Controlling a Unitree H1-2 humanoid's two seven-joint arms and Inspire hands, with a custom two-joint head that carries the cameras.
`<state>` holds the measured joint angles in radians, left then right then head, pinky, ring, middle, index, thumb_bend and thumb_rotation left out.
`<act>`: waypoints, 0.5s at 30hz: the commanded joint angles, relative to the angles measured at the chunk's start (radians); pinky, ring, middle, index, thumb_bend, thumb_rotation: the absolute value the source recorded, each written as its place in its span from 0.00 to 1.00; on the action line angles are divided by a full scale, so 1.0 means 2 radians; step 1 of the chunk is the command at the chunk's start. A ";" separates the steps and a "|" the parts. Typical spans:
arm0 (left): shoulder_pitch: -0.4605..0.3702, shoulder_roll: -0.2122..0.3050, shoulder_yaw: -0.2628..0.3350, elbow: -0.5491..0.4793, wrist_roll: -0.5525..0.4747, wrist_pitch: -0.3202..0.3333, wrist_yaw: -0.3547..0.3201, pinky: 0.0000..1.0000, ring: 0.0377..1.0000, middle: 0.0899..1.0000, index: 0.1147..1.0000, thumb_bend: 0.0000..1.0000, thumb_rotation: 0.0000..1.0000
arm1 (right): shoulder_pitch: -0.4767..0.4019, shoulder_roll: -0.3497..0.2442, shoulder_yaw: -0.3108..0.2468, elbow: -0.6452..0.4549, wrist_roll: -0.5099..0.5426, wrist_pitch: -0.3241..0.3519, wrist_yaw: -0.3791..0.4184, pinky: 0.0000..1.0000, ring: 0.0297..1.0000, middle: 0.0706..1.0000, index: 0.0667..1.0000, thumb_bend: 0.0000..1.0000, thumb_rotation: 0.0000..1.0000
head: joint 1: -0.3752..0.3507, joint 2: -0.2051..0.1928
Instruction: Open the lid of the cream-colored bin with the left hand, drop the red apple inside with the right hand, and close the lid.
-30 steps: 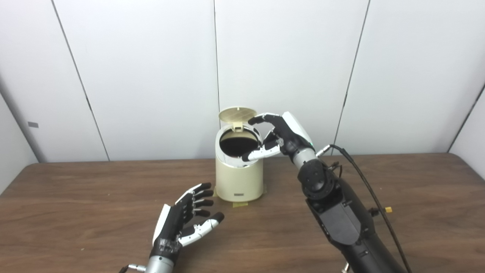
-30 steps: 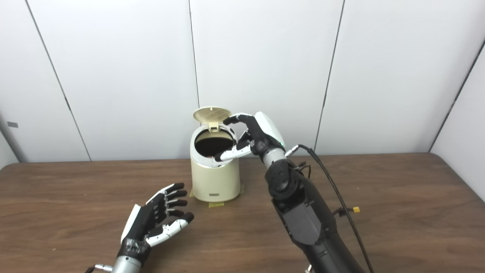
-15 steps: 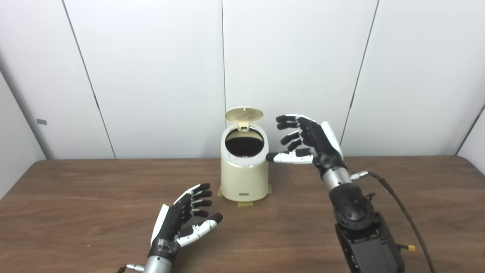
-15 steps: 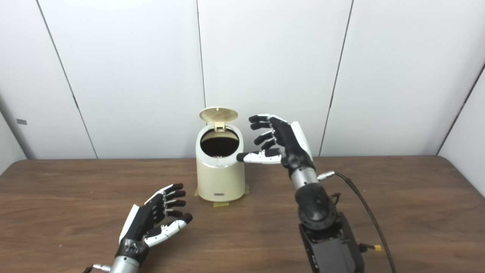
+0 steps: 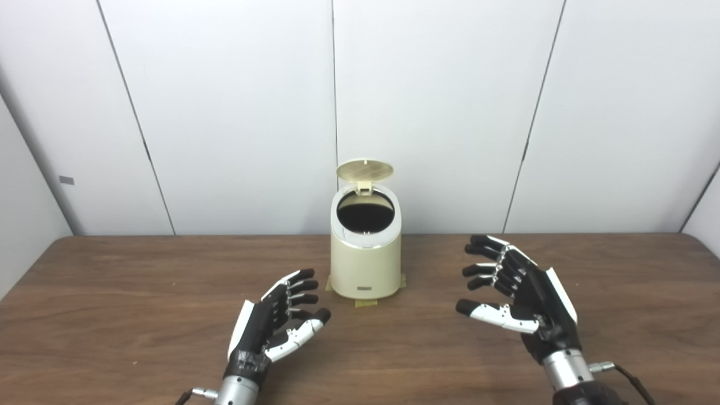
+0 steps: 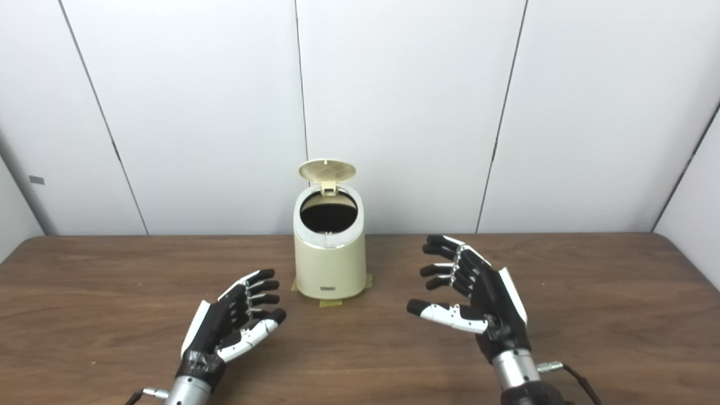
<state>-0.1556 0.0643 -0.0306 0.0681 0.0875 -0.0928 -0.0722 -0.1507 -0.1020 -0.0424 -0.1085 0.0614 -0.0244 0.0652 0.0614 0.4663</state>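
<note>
Nearest us, the left hand (image 5: 275, 323) and right hand (image 5: 520, 298) hover low over the wooden table (image 5: 112, 315), fingers loosely curled, holding nothing. Beyond and between them stands the cream-colored bin (image 5: 365, 256), its lid (image 5: 364, 170) tipped upright, the dark opening exposed. The apple can't be made out.

The inside of the cream-colored bin (image 5: 365, 259) is lost in darkness below its rim, so its contents cannot be told. Both forearms are cut off by the bottom edge.
</note>
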 commanded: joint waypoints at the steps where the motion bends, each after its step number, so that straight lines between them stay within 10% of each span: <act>1: -0.027 0.003 0.004 -0.023 -0.002 -0.021 0.007 0.66 0.77 0.80 0.82 0.66 0.29 | -0.010 -0.001 -0.006 -0.013 0.007 -0.039 0.000 0.54 0.61 0.73 0.74 0.76 0.17 | 0.001 -0.001; 15: -0.150 0.045 -0.008 -0.041 0.044 0.023 -0.005 0.82 0.96 0.97 0.96 0.86 0.46 | -0.008 -0.004 0.001 0.015 -0.013 -0.060 0.003 0.51 0.60 0.74 0.74 0.73 0.09 | -0.002 -0.005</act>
<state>-0.3757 0.1430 -0.0467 -0.0014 0.1656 -0.0410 -0.0834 -0.1280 -0.1056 -0.0408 -0.0566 0.0338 -0.0989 0.0688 0.0568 0.4571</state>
